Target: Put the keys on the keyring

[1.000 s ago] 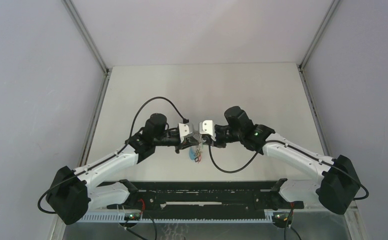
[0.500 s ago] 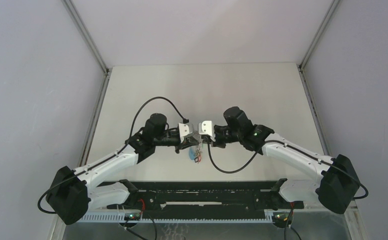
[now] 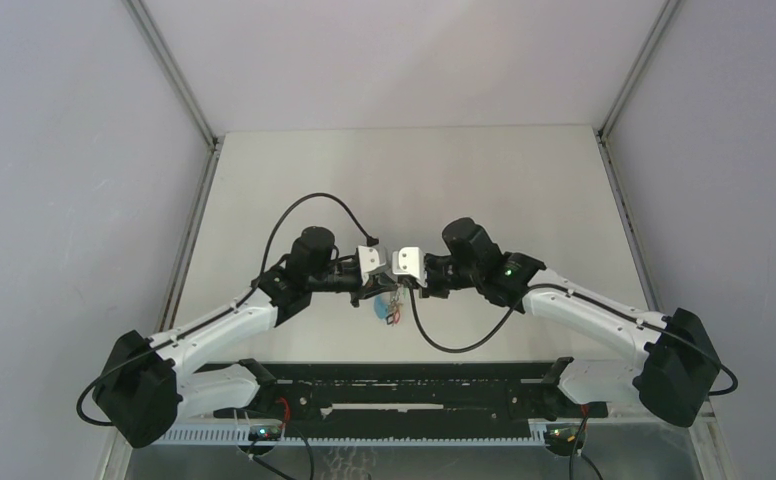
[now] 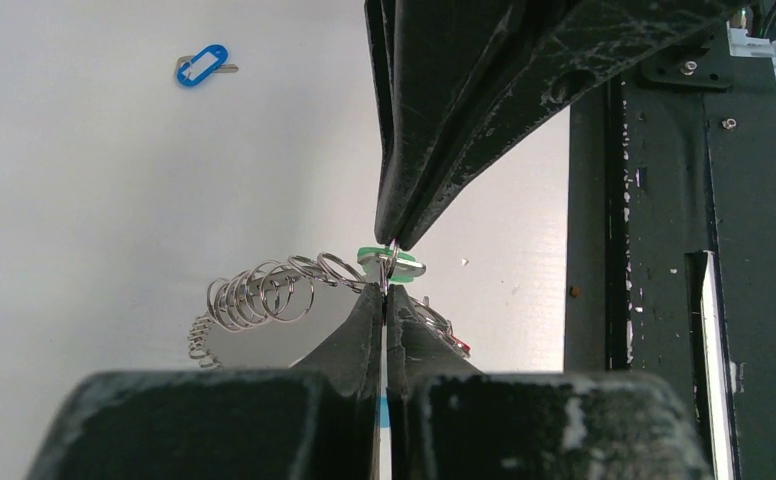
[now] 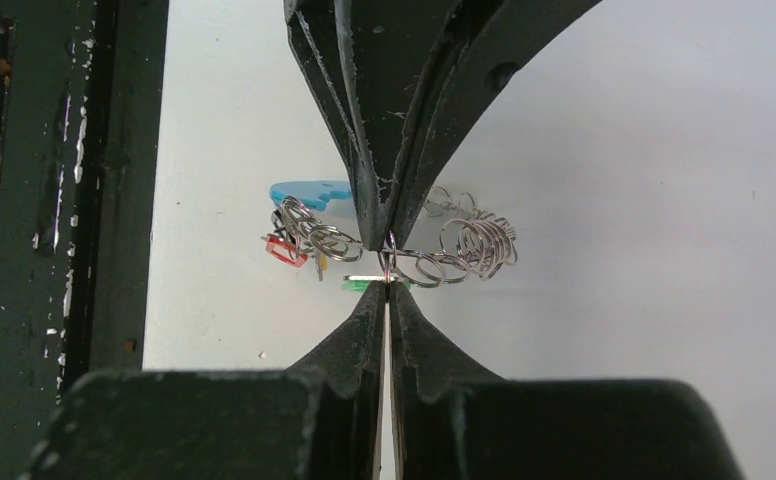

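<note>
No readable text, labels, brands or numbers on anything in view.

The left gripper (image 4: 385, 292) and right gripper (image 5: 386, 292) meet tip to tip, both pinched tight on the keyring (image 5: 479, 245), so nothing fits between them; the table (image 3: 524, 180) is bare behind them and out to both walls (image 3: 64, 200); the black rail (image 3: 404, 385) blocks the near edge; a blue-tagged key (image 4: 202, 65) lies well apart.

keyring (image 5: 309, 191) 1 | blue key (image 4: 202, 68) 1 | green key (image 4: 389, 262) 1 | red key (image 5: 282, 250) 1
</note>
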